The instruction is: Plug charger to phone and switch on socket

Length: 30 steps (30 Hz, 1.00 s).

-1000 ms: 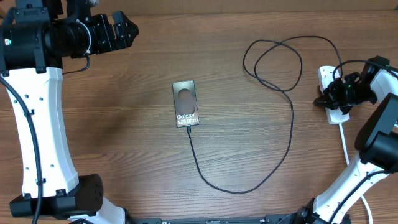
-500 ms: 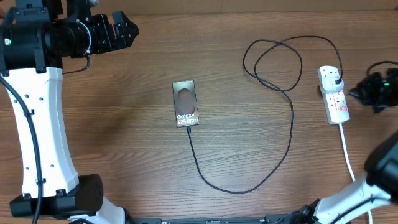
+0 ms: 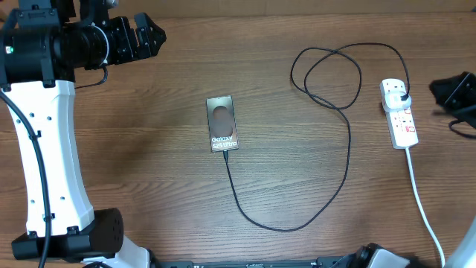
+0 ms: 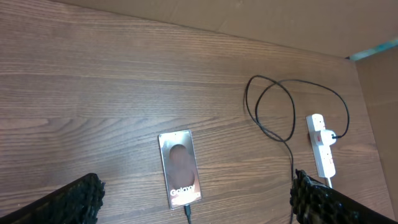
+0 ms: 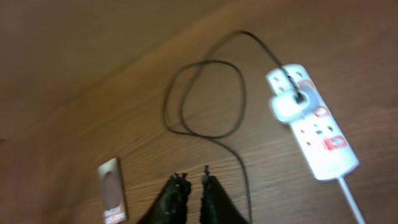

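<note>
Both empty: left jaws apart, right jaws together (charger (image 3: 349,141) reaches phone (image 3: 222,123), socket (image 3: 402,125)).

1. The left arm (image 3: 44,149) has a long white shell dotted with small dark screws, and a thin black cable (image 3: 30,141) runs down it.
2. Its joint housings are black, and a small green light (image 3: 9,50) glows on the upper one.
3. The left claw (image 3: 152,35) and right claw (image 5: 191,177) are matte black with rough-textured fingers.

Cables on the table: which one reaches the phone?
The thin black charger, running from the socket to the phone; the thicker white cord heads off the frame's bottom instead.
</note>
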Motion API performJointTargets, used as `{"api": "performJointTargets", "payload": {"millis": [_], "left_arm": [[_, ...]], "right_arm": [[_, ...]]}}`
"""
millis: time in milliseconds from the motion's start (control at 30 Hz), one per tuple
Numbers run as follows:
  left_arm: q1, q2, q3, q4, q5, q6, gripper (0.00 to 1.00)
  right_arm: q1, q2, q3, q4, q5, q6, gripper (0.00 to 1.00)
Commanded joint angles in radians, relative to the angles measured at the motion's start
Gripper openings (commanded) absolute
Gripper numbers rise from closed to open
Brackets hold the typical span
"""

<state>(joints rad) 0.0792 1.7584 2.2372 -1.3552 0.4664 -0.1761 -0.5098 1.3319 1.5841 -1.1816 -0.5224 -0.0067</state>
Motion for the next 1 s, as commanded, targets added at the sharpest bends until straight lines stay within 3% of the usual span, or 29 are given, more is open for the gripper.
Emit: {"api": "performJointTargets", "payload": {"millis": [0, 100, 167, 233, 700, 967], "left_arm": [[-0.001, 0.003, 0.002, 0.001, -0.006, 0.016, 0.99], [-0.001, 0.003, 0.002, 0.001, -0.006, 0.016, 1.00], [-0.001, 0.003, 0.002, 0.002, -0.006, 0.016, 1.00], [-0.001, 0.003, 0.002, 0.001, -0.006, 0.016, 1.00], [-0.001, 0.003, 0.002, 0.001, -0.006, 0.016, 1.00], [-0.001, 0.003, 0.002, 0.001, -0.006, 0.016, 0.99]], "right_arm": [[0.055, -0.131, 0.024, -0.027, -0.026, -0.141, 0.20], [0.092, -0.223, 0.024, -0.056, -0.026, -0.167, 0.34], [0.106, -0.284, 0.024, -0.079, -0.026, -0.167, 0.55], [0.111, -0.330, 0.024, -0.107, -0.027, -0.166, 1.00], [0.110, -0.401, 0.024, -0.197, -0.086, -0.109, 1.00], [0.111, -0.402, 0.023, -0.215, -0.245, -0.375, 1.00]]}}
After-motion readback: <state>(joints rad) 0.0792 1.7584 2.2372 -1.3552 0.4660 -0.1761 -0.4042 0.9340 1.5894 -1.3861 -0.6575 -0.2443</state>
